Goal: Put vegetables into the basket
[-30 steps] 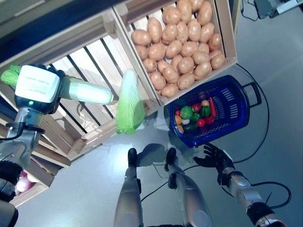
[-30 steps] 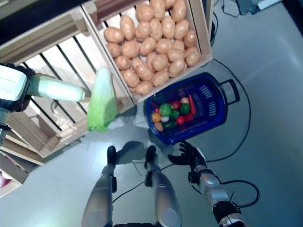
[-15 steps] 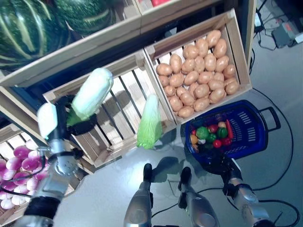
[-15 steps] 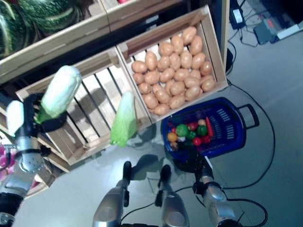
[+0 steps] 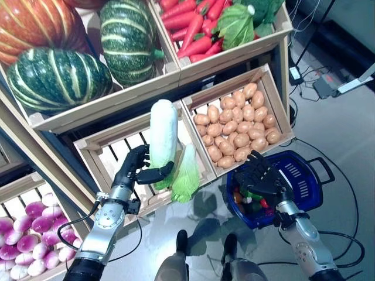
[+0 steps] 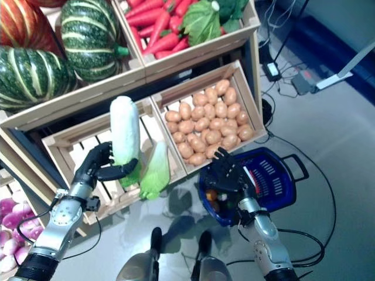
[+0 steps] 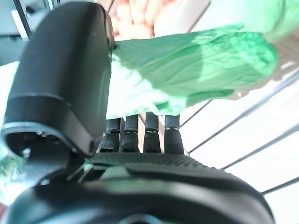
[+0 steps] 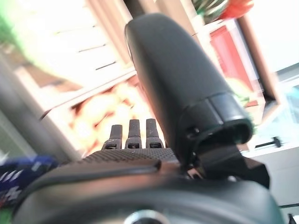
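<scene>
So the left hand [image 5: 139,170] now has the long pale-green napa cabbage [image 5: 162,137] upright, thumb and fingers wrapped round its lower end, over the slatted wooden crate [image 5: 111,153]. Half a second ago it was held out tilted at about 10 o'clock; now it sits more central. A second leafy green cabbage [image 5: 187,174] lies on the crate's front edge just beside it. At 4 o'clock the right hand [image 5: 259,175] has come up, fingers spread and holding nothing, over the blue plastic basket [image 5: 304,175], which already holds small mixed veg. Further back, the potato crate [image 5: 237,126]. I'd say the cabbage needs carrying over to the basket next.
</scene>
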You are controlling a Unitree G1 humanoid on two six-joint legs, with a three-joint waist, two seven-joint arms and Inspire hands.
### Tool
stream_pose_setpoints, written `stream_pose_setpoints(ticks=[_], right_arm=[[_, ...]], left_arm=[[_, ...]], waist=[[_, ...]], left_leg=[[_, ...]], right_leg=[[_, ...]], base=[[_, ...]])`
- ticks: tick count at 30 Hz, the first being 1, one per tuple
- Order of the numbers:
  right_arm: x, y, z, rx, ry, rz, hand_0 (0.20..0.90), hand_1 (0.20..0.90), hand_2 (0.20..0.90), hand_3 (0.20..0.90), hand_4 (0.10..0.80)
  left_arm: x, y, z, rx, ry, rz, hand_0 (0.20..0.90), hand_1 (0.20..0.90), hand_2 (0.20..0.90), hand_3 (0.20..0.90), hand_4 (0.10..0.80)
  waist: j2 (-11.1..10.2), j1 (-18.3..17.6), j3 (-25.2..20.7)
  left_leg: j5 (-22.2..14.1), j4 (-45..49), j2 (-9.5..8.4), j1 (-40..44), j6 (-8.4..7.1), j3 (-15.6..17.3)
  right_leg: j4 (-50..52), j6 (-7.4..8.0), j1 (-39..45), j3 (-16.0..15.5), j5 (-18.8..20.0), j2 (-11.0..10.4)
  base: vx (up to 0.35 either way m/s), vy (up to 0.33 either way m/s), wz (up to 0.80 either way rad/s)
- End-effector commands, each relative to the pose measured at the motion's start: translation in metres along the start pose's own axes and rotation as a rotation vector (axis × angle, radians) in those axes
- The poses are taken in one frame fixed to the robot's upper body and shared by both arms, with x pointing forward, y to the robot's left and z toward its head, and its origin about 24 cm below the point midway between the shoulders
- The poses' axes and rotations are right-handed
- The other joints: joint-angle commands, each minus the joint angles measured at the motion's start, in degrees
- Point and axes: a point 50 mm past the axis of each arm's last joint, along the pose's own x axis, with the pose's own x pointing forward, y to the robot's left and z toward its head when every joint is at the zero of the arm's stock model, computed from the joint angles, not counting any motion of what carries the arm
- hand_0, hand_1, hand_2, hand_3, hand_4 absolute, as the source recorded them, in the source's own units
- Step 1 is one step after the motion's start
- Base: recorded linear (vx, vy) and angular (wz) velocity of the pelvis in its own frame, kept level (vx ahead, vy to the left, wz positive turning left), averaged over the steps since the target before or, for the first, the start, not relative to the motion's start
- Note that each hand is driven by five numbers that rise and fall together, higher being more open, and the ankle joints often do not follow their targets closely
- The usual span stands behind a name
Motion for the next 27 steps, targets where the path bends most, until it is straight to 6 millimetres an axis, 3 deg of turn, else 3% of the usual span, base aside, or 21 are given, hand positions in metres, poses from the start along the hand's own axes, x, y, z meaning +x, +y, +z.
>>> stream_pose_setpoints(ticks=[1, 12, 27], right_arm=[[0.008, 0.029, 0.028, 0.056, -0.075, 0.234, 0.900, 0.900, 0.900, 0.900, 0.800], [0.022, 0.073, 0.030, 0.242, 0.037, 0.475, 0.900, 0.900, 0.900, 0.900, 0.800], [0.032, 0.102, 0.033, 0.397, 0.035, 0.588, 0.900, 0.900, 0.900, 0.900, 0.800]], left_arm=[[0.013, 0.002, 0.030, 0.081, -0.124, -0.041, 0.300, 0.300, 0.300, 0.300, 0.400], [0.024, -0.020, 0.041, 0.299, -0.127, -0.211, 0.300, 0.300, 0.300, 0.300, 0.400], [0.024, -0.039, 0.042, 0.383, -0.130, -0.358, 0.300, 0.300, 0.300, 0.300, 0.400]], waist=[[-2.2, 0.3, -8.0], [-2.6, 1.2, -10.4], [-2.3, 1.9, -12.1]], left_leg=[[-0.8, 0.0, 0.90, -0.6, -2.95, -1.1], [-2.7, 0.0, 0.57, 1.3, -2.57, -1.2], [-3.7, 0.0, 0.61, 2.1, -2.38, -1.5]], right_leg=[[0.6, 3.74, 5.0, 0.9, -1.8, -4.8], [0.1, 4.82, 5.6, 1.9, -1.1, -5.3], [0.1, 5.53, 5.7, 1.8, -1.1, -5.9]], base=[[0.035, -0.003, -0.03], [0.011, -0.005, -0.01], [0.000, 0.000, 0.00]])
